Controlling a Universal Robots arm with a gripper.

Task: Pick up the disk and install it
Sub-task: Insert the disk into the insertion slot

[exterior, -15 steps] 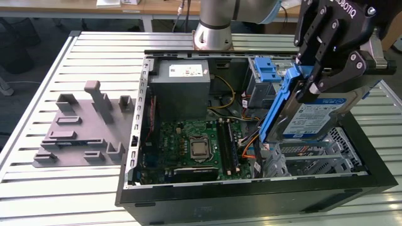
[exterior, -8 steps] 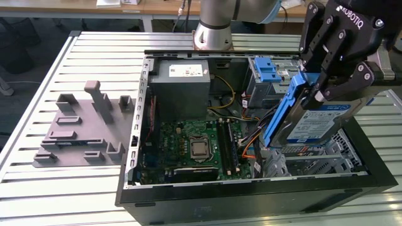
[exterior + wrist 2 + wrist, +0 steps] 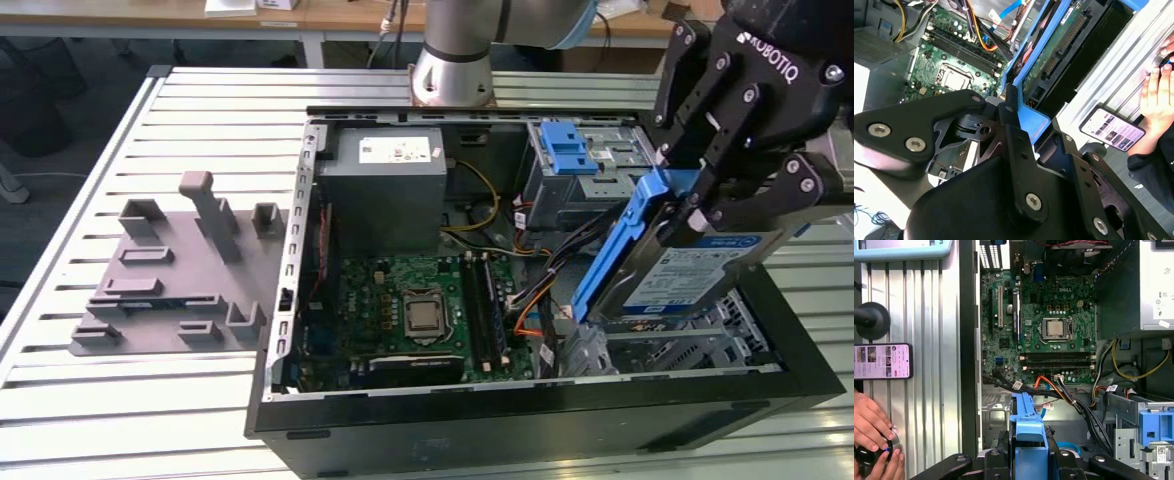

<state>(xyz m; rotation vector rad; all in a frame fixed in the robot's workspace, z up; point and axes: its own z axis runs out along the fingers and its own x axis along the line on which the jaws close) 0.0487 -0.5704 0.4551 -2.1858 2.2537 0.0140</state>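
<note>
1. Exterior view: the gripper is clamped on the disk, which hangs tilted over the drive cage. At that angle I'd guess a rail could jam on the cage edge.
2. Second wrist view: it's only pinching the disk's blue end, so a bump might slip it.
3. First wrist view: cables run just beside the disk and could snag it. There's also a person's hand on the table near the case.

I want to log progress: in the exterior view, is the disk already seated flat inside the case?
No, the gripper holds the disk steeply tilted over the open computer case.
</note>
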